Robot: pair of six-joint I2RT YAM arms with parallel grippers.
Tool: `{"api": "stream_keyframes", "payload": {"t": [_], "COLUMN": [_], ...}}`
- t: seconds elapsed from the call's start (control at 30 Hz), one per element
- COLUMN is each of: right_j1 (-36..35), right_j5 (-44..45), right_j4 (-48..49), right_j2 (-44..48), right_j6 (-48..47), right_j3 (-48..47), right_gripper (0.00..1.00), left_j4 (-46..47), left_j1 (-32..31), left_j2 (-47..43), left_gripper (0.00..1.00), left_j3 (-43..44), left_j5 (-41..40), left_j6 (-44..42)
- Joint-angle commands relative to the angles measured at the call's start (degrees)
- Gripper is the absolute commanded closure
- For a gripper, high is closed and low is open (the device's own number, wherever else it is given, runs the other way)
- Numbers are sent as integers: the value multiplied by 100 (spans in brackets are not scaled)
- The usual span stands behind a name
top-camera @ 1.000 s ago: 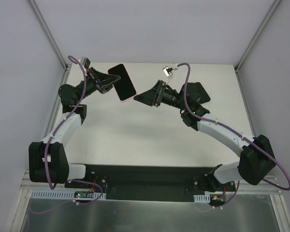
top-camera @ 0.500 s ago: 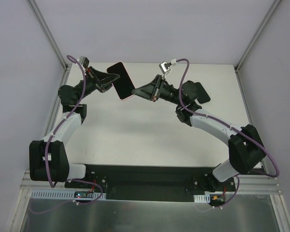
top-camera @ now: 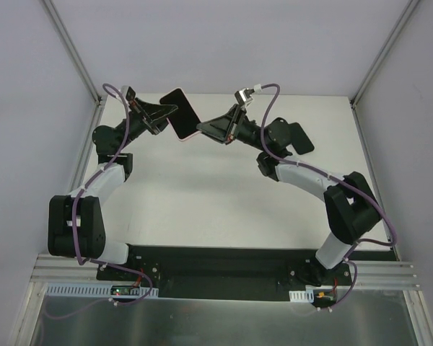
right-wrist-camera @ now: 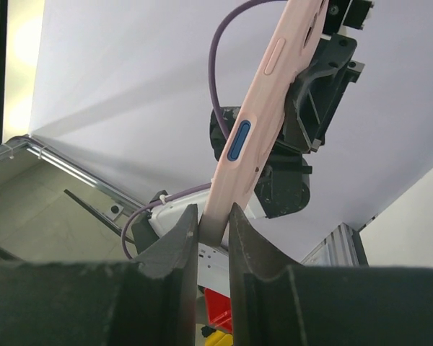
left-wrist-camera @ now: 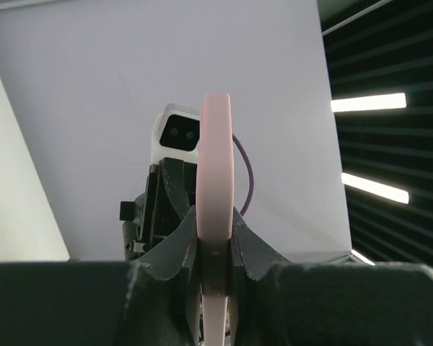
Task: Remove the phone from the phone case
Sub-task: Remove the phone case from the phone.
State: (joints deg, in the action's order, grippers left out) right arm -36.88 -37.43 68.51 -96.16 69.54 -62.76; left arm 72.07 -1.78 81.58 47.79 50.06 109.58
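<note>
The phone [top-camera: 179,109] shows its black glossy face in the top view, held in the air above the back left of the table. The salmon-pink phone case [top-camera: 190,136] rims it. My left gripper [top-camera: 164,115] is shut on the case's left long edge; in the left wrist view the case [left-wrist-camera: 215,173] stands edge-on between the jaws of that gripper [left-wrist-camera: 215,249]. My right gripper [top-camera: 200,130] is shut on the case's near end. In the right wrist view the case [right-wrist-camera: 263,94] rises from between the right gripper's jaws [right-wrist-camera: 213,225], its blue side button [right-wrist-camera: 238,140] showing.
The white table [top-camera: 224,202] lies below, with grey walls on three sides and aluminium posts [top-camera: 94,119] at the back corners. A black base plate [top-camera: 216,270] runs along the near edge. Purple cables [top-camera: 270,115] loop off both wrists.
My right gripper has risen slightly and turned at the case's near end and closed from wide open onto it. The left gripper has kept its grip and shifted slightly.
</note>
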Motion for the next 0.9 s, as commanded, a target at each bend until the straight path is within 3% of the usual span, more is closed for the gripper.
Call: {"api": "stream_keyframes", "payload": {"t": [0.0, 0.4, 0.57, 0.87], "right_j1": [-30, -170, -232, -249], "right_j5": [-107, 367, 509, 658], "right_j4": [1929, 1938, 1938, 1938], "right_j2": [19, -543, -816, -737], "right_j6": [209, 622, 710, 552], "right_j3": [-710, -2222, -2609, -2399], "right_gripper": [86, 87, 81, 79], "left_j4": [1572, 2258, 2329, 2320], "left_j1": [11, -50, -50, -50], "left_j2": [-55, -98, -169, -151], "left_gripper": [100, 100, 100, 100], "left_j3": [249, 275, 169, -50], "left_j5": [-873, -2351, -2379, -2255], "left_j6": [880, 1654, 1646, 1558]}}
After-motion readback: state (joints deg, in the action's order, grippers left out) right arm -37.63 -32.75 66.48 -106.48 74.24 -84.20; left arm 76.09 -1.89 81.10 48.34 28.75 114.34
